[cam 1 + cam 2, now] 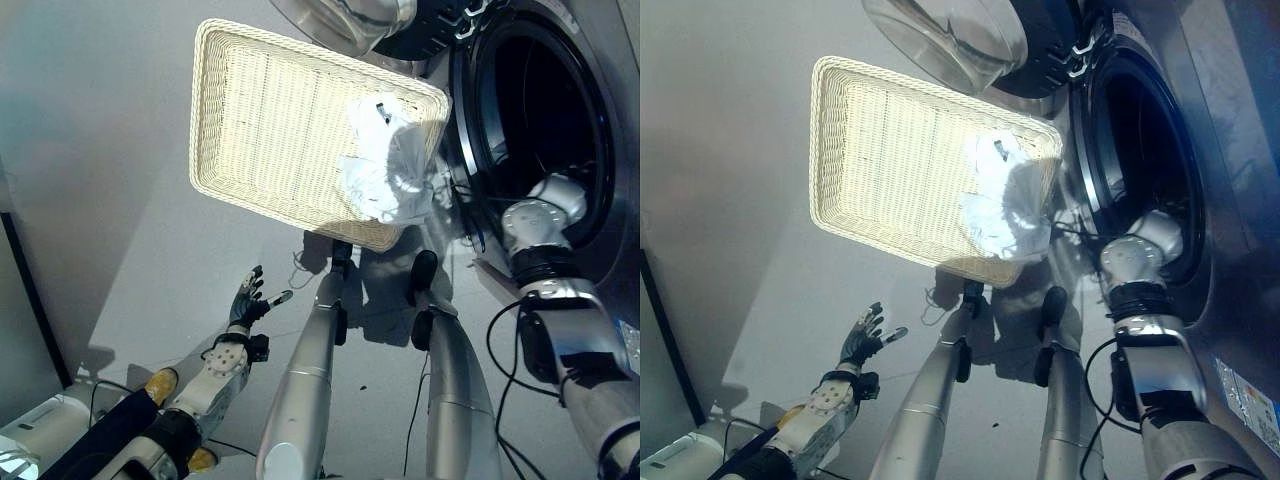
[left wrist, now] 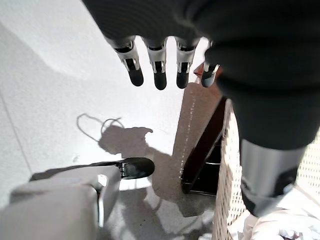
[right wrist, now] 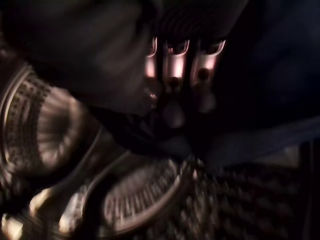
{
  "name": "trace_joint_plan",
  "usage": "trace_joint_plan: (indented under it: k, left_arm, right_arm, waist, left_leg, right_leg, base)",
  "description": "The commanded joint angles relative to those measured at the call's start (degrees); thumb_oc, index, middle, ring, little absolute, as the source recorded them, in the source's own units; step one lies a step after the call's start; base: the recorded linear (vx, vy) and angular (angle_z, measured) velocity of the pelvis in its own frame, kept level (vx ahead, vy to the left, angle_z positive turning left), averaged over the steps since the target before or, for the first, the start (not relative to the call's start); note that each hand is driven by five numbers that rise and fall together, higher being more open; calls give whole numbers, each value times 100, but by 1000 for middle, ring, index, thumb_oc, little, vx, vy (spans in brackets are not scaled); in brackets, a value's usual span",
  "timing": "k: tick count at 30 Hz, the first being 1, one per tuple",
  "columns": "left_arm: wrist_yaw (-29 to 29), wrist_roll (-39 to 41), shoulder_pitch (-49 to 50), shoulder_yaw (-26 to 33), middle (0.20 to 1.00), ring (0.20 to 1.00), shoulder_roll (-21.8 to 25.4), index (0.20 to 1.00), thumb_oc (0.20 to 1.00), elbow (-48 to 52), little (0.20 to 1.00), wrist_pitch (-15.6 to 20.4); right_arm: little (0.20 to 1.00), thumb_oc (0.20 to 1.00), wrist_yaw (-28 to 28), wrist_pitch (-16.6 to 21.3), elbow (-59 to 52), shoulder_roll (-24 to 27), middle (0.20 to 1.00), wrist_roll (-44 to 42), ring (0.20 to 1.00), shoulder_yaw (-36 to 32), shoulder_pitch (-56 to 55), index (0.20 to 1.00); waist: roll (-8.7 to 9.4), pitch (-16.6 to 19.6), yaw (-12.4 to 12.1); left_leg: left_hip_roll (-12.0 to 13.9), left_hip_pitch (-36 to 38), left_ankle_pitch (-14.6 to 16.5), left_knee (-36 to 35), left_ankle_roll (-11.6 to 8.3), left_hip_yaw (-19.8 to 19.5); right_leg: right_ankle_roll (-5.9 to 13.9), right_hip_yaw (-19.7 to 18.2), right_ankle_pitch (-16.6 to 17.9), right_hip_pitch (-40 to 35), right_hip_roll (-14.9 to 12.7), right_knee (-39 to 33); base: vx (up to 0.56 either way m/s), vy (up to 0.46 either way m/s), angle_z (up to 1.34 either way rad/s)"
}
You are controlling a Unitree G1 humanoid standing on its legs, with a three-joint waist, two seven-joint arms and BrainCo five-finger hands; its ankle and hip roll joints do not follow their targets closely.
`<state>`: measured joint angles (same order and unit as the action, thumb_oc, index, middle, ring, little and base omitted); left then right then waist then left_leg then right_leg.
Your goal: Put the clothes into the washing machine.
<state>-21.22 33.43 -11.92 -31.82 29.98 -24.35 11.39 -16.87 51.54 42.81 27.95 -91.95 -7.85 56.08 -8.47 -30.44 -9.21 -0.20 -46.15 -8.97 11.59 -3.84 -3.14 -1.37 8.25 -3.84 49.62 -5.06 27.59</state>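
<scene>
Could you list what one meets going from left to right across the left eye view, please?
Left hand, open → wicker basket → white clothes at the basket's right end → washing machine drum opening, with the right arm reaching inside.

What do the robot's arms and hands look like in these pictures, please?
Both arms are silver-grey metal tubes with black joint sections. The left hand has silver fingers with dark tips under a dark ribbed cover. The right arm carries rounded silver joint housings, a black ribbed collar and black bands near the washing machine; the right hand shows silver fingers in the dark drum.
</scene>
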Motion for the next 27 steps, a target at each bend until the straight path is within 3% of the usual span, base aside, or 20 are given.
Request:
trace_joint_plan:
  k: [1,2,3,4,5,6,8,10,13,16,17,22,27]
  left_arm:
    - [127,115,384,215,1000,1000,20,1000,1000,108,1000,-30]
    - [174,142,369,230,1000,1000,71,1000,1000,121,1000,-98]
    - [176,137,355,234,1000,1000,75,1000,1000,129,1000,-109]
    - [195,126,333,242,1000,1000,85,1000,1000,126,1000,-131]
    - [205,128,356,232,1000,1000,84,1000,1000,120,1000,-136]
    - [224,162,305,245,1000,1000,105,1000,1000,122,1000,-182]
    - [231,142,233,243,1000,1000,104,1000,1000,103,1000,-239]
    - [248,138,211,233,1000,1000,91,1000,1000,92,1000,-267]
    - [190,51,78,211,1000,1000,-39,1000,1000,30,1000,-325]
    - [145,-35,96,253,1000,1000,-195,1000,1000,-50,1000,-321]
    - [145,-35,96,253,1000,1000,-195,1000,1000,-50,1000,-321]
    - [75,-185,289,587,1000,1000,-699,1000,1000,-490,1000,-174]
    - [180,-275,477,857,1000,1000,-949,1000,1000,-1010,1000,-136]
  right_arm:
    - [200,200,-220,1519,-810,1378,200,234,200,-456,-289,200]
    - [457,457,-566,1090,-586,1489,457,222,457,-510,-420,457]
    - [561,561,-610,1000,-562,1504,561,246,561,-518,-419,561]
    - [934,934,-714,824,-490,1529,934,236,934,-472,-441,934]
    - [1000,1000,-759,720,-457,1540,1000,231,1000,-445,-468,1000]
    - [1000,1000,-869,135,-285,1511,1000,223,1000,-317,-523,1000]
    - [1000,1000,-779,-479,-90,1366,1000,210,1000,-141,-612,1000]
    - [1000,1000,-633,-735,-12,1254,1000,352,1000,-10,-683,1000]
    - [1000,1000,-457,-1232,-10,728,1000,1572,1000,389,-916,1000]
    - [1000,1000,-446,-1423,-204,354,1000,2800,1000,780,-1264,1000]
    - [1000,1000,-446,-1423,-204,354,1000,2800,1000,780,-1264,1000]
    - [1000,1000,-832,-2029,-1018,-347,1000,5794,1000,1890,-2577,1000]
    - [1000,1000,-1358,-2233,-1458,-391,1000,7278,1000,2385,-3268,1000]
  waist:
    - [-169,65,453]
    - [-143,65,461]
    - [-144,65,457]
    - [-142,65,450]
    - [-140,65,453]
    - [-140,65,442]
    - [-128,65,437]
    - [-121,65,435]
    - [-100,65,443]
    - [-58,65,481]
    - [-58,65,481]
    - [182,65,698]
    - [376,65,857]
  left_leg:
    - [-398,335,427,159,273,410]
    - [-410,356,423,179,282,410]
    - [-409,321,369,170,287,412]
    - [-414,306,341,165,291,412]
    - [-422,368,414,184,289,413]
    - [-440,326,354,194,308,395]
    - [-464,315,347,206,334,356]
    - [-489,352,403,224,349,330]
    - [-540,310,332,185,372,297]
    - [-562,366,381,170,377,301]
    - [-562,366,381,170,377,301]
    - [-573,483,369,39,386,340]
    - [-568,778,409,-71,396,401]
  right_leg:
    - [405,176,509,-289,219,-536]
    - [412,180,538,-329,209,-546]
    - [402,189,598,-303,208,-572]
    - [401,194,638,-296,202,-598]
    - [415,181,559,-346,195,-561]
    - [401,175,622,-322,193,-578]
    - [393,147,628,-337,198,-591]
    - [396,116,574,-382,204,-584]
    - [387,101,684,-385,209,-720]
    - [397,54,677,-452,217,-802]
    - [397,54,677,-452,217,-802]
    - [435,-99,854,-571,287,-1108]
    - [522,-173,978,-827,282,-1345]
  base:
    - [64,-11,0]
    - [39,-4,1]
    - [0,0,0]
    - [0,0,0]
    - [0,0,0]
    - [0,0,0]
    - [0,0,0]
    - [5,-6,2]
    - [-41,4,2]
    - [-3,47,2]
    - [-11,41,-3]
    - [-73,138,-13]
    - [-61,110,-11]
